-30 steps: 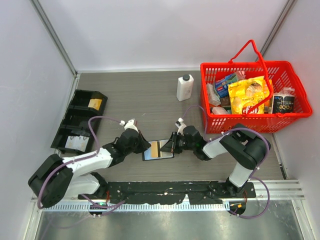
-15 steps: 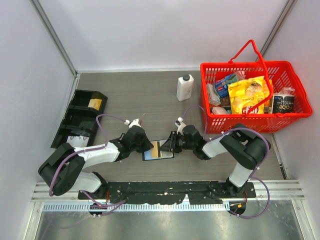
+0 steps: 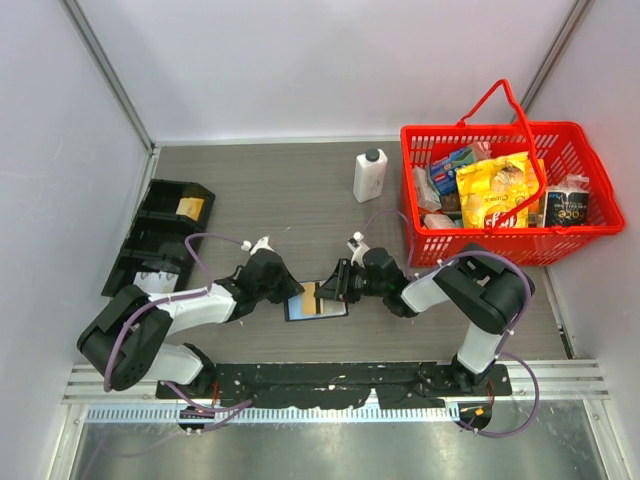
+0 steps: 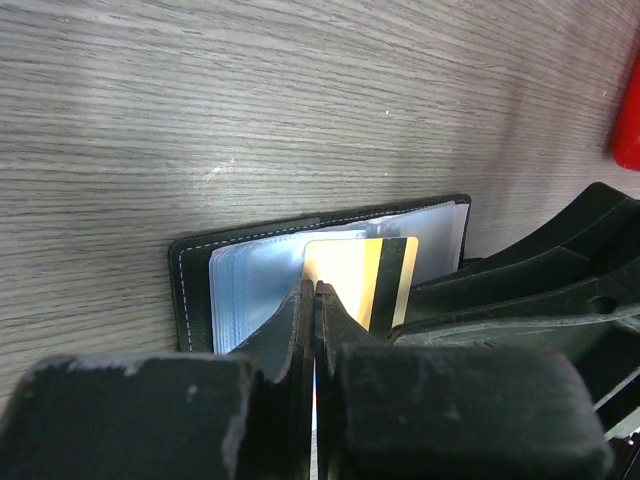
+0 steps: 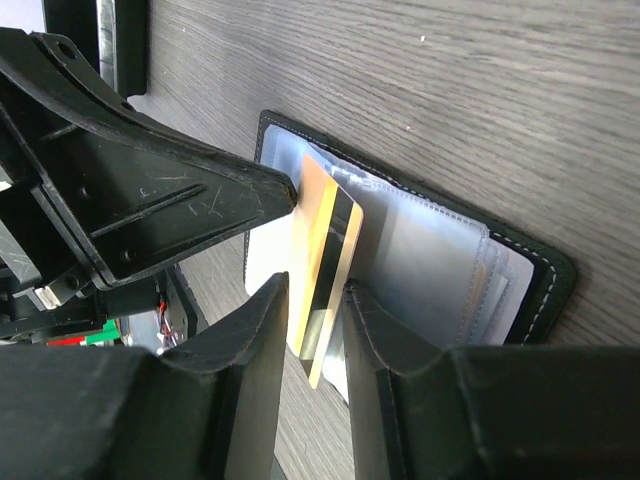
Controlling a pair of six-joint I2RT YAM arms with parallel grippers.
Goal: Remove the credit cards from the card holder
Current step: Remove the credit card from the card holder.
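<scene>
The card holder (image 3: 322, 311) lies open on the table between my two grippers, a black wallet (image 4: 190, 295) with stitched edges. Light blue credit cards (image 4: 255, 285) sit in its clear sleeves (image 5: 430, 260). A yellowish-orange card (image 4: 350, 275) with a black stripe leans tilted over the wallet (image 5: 558, 272). My left gripper (image 4: 315, 288) is shut, its tips touching that card's edge, with the card face not between the jaws. My right gripper (image 5: 315, 285) is open, one finger on each side of the yellow card (image 5: 325, 215) with gaps showing. From above, left gripper (image 3: 297, 292) and right gripper (image 3: 333, 290) nearly meet.
A black compartment tray (image 3: 160, 240) lies at the left wall. A white bottle (image 3: 369, 175) stands behind the wallet. A red basket (image 3: 480, 128) full of groceries fills the right side, close behind my right arm.
My right gripper's jaws have parted and let go of the yellow card. The left arm's elbow shifted a little while its shut tips stayed at the wallet.
</scene>
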